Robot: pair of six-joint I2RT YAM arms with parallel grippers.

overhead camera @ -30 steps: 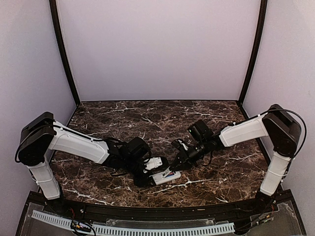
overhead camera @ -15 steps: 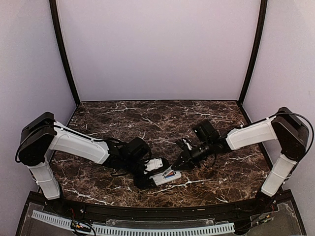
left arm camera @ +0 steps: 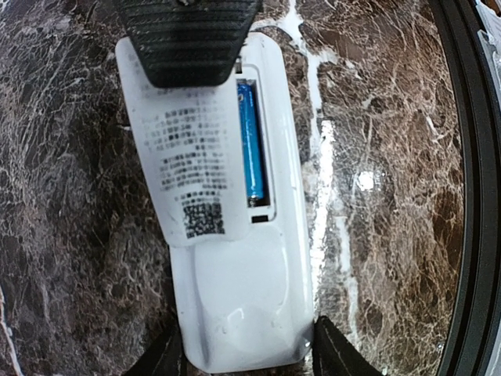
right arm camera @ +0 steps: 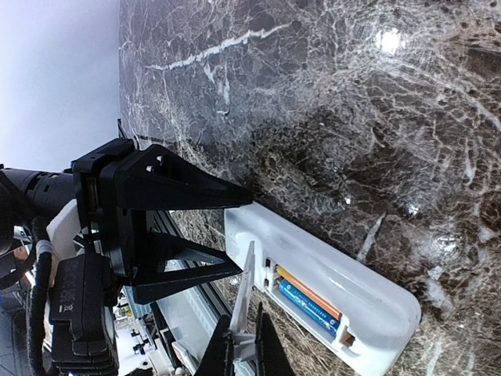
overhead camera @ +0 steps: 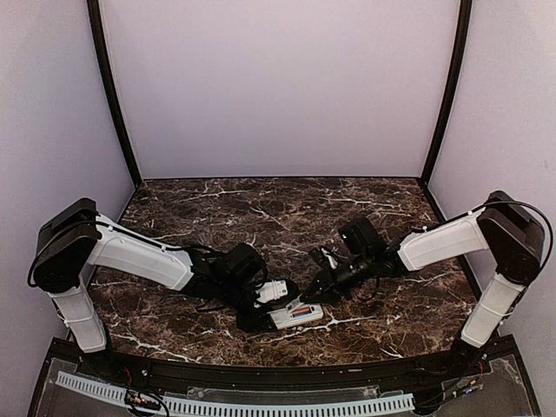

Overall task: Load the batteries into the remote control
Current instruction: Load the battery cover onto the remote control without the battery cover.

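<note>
The white remote control (overhead camera: 300, 314) lies back-up near the table's front edge. My left gripper (left arm camera: 246, 362) is shut on its end, with a fingertip (left arm camera: 338, 351) on each side. The open battery bay holds the blue battery (left arm camera: 252, 145). In the right wrist view the orange-red battery (right arm camera: 307, 290) lies in the bay beside the blue one (right arm camera: 311, 308). My right gripper (right arm camera: 241, 354) is shut on the loose white battery cover (right arm camera: 247, 291), held edge-on and tilted at the bay's edge. In the left wrist view the cover (left arm camera: 184, 149), with its printed label, hides half the bay.
The dark marble table (overhead camera: 217, 208) is walled by pale panels on three sides. A black raised rim (left arm camera: 470, 196) runs along the front edge close to the remote. The two grippers (overhead camera: 265, 310) (overhead camera: 307, 295) work right next to each other.
My right arm's elbow has swung right and lower while its gripper stays at the remote with the cover. The remote has shifted slightly right. The left arm has not moved.
</note>
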